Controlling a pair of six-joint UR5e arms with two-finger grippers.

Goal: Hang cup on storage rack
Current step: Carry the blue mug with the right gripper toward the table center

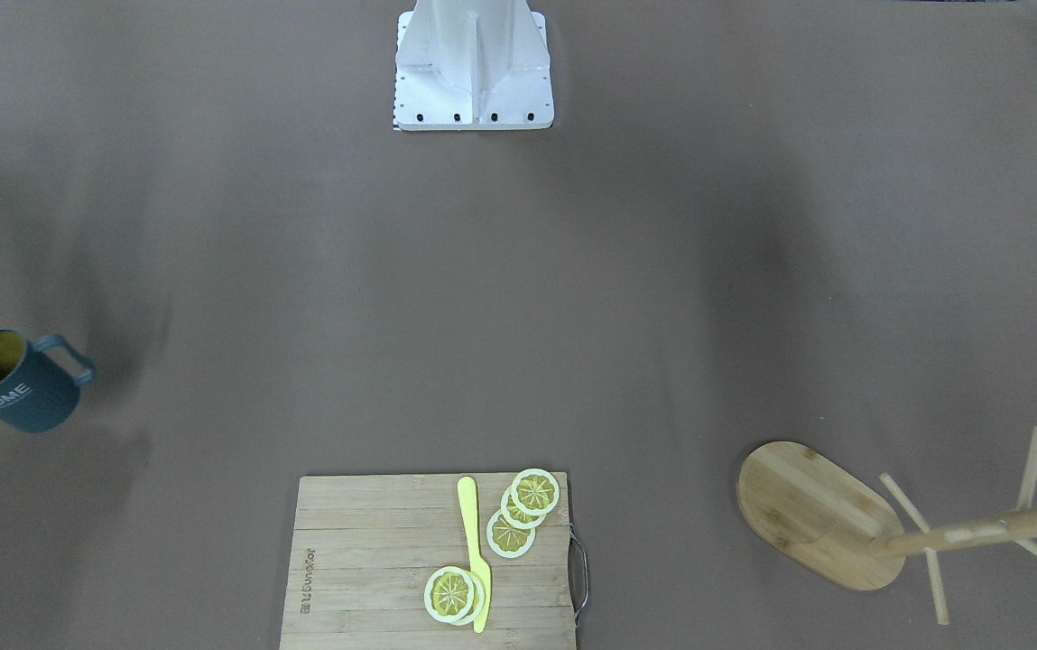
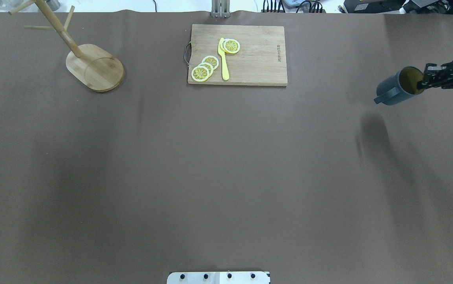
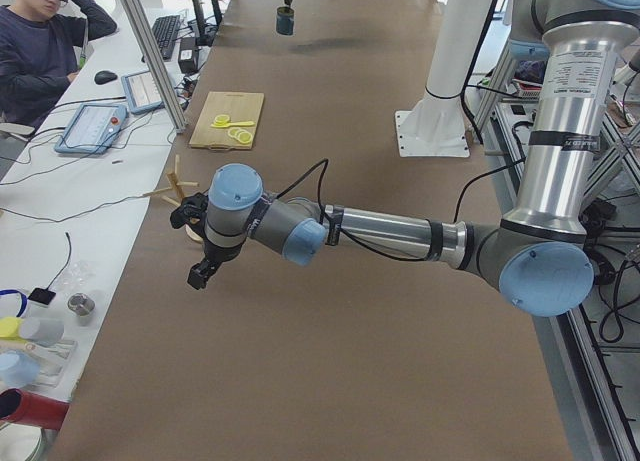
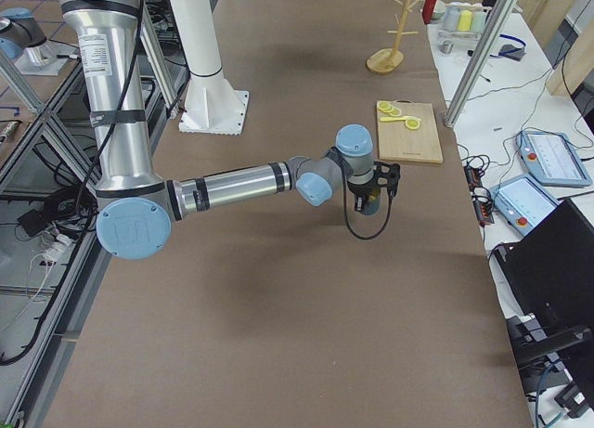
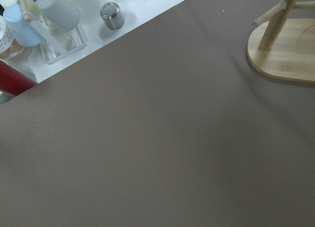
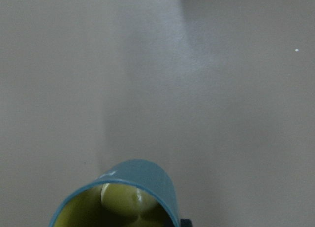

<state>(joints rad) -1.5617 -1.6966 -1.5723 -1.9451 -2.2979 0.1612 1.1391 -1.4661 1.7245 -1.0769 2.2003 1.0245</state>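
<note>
Over brown table (image 2: 226, 157), right pincer (image 2: 421, 83) clamps cup (image 2: 392, 93) by rim, cup hanging beneath.

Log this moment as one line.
stage: cup grasped, not hung | right end effector: shut on cup rim, cup lifted off table | left end effector: empty, whether open or shut unclear | storage rack: pegs empty

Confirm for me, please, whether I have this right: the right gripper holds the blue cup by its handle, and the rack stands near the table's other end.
Not quite. The right gripper holds the cup by its rim, with one finger inside, not by its handle, which sticks out free. The overhead exterior view shows this. The rack does stand near the table's other end.
</note>
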